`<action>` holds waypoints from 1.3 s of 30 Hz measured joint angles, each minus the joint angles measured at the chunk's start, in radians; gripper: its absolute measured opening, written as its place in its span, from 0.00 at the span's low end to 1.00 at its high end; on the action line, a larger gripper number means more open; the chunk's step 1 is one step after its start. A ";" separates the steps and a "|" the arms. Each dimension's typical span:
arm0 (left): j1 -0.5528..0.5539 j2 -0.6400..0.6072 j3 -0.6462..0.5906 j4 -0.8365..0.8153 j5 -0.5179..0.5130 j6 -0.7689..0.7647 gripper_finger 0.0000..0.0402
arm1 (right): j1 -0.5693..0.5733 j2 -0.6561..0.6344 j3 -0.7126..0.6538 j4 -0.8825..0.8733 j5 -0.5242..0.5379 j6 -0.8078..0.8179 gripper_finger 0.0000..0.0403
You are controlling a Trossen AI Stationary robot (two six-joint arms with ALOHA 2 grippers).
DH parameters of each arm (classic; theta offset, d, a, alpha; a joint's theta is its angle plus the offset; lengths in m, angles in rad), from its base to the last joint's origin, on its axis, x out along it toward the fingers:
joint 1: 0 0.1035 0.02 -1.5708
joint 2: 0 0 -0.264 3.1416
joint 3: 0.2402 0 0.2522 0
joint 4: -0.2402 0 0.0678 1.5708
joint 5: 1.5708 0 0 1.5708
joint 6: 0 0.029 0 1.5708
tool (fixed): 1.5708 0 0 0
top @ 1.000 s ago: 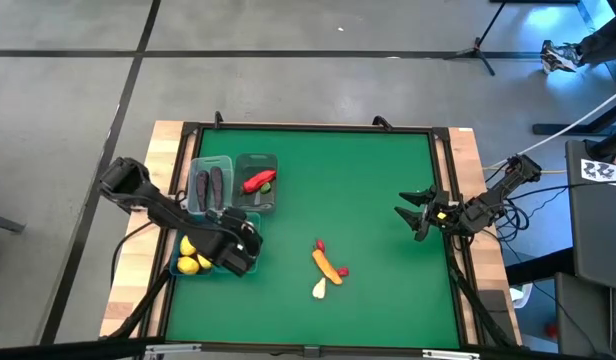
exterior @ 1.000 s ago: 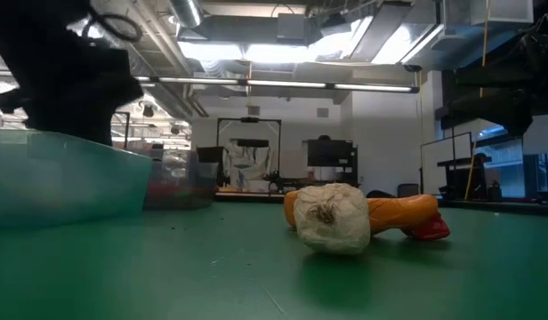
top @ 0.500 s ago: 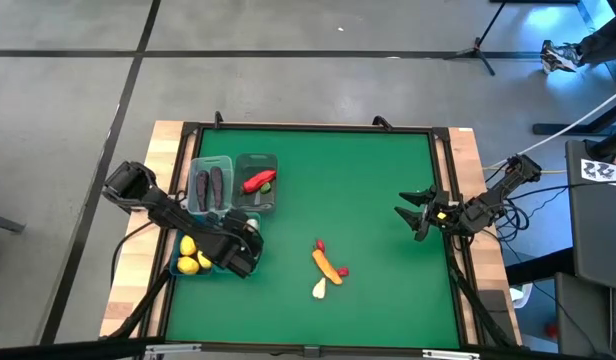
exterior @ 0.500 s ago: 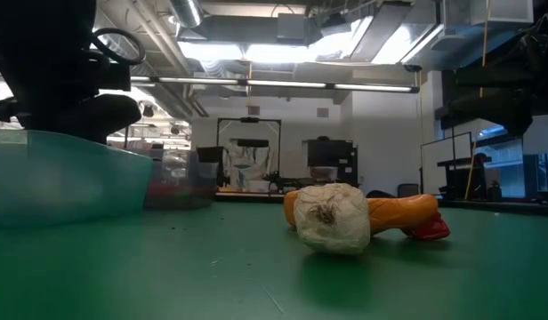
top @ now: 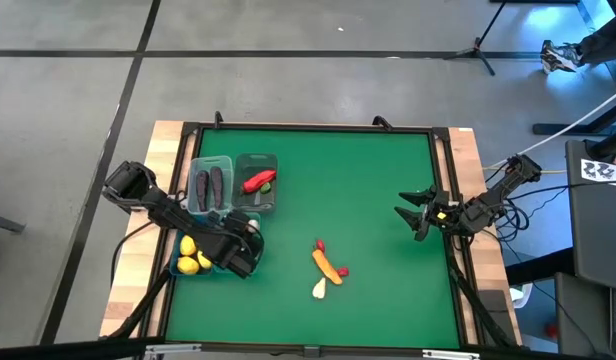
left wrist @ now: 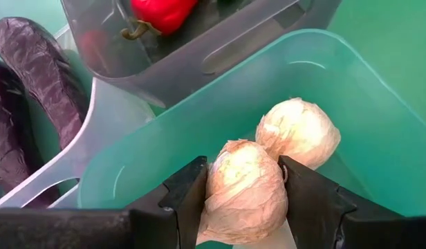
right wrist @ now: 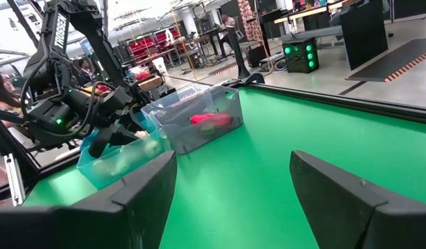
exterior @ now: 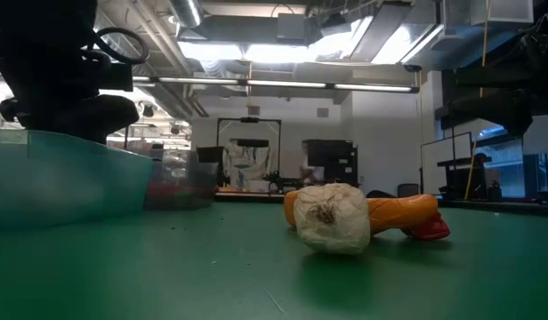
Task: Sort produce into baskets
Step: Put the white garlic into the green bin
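A: What is being held in the left gripper (left wrist: 244,200)?

B: A garlic bulb (left wrist: 244,190) is being clamped between its two fingers, just above the teal basket (left wrist: 337,76) near the left edge of the tabletop (top: 368,190). A second garlic bulb (left wrist: 298,131) is already lying inside that basket, touching or just beside the held one.

A: What risk is being run?

B: If the bulb is being released too near the basket wall, it could be bounced off the resting bulb and sent over the rim. The basket itself could also be nudged by the fingers, since the clear basket holding a red pepper (left wrist: 161,12) is sitting right against it.

A: And farther off?

B: Two eggplants (left wrist: 33,69) are lying in the neighbouring basket, and lemons (top: 191,256) are being kept in the basket at the left front. Loose pieces are still waiting near the front middle: a carrot (top: 328,265), a third garlic bulb (top: 319,289) and small red pieces. The right gripper (top: 416,216) is being held spread open and empty near the right edge.
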State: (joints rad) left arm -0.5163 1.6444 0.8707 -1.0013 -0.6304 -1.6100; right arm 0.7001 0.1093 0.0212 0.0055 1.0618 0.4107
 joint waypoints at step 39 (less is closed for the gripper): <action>-0.002 -0.004 0.201 -0.046 -0.045 0.278 0.74 | 0.000 0.000 0.000 0.000 0.000 -0.024 0.70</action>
State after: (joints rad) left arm -0.5182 1.6402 1.0718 -1.0476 -0.6753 -1.3315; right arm 0.7002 0.1093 0.0213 0.0057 1.0617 0.3870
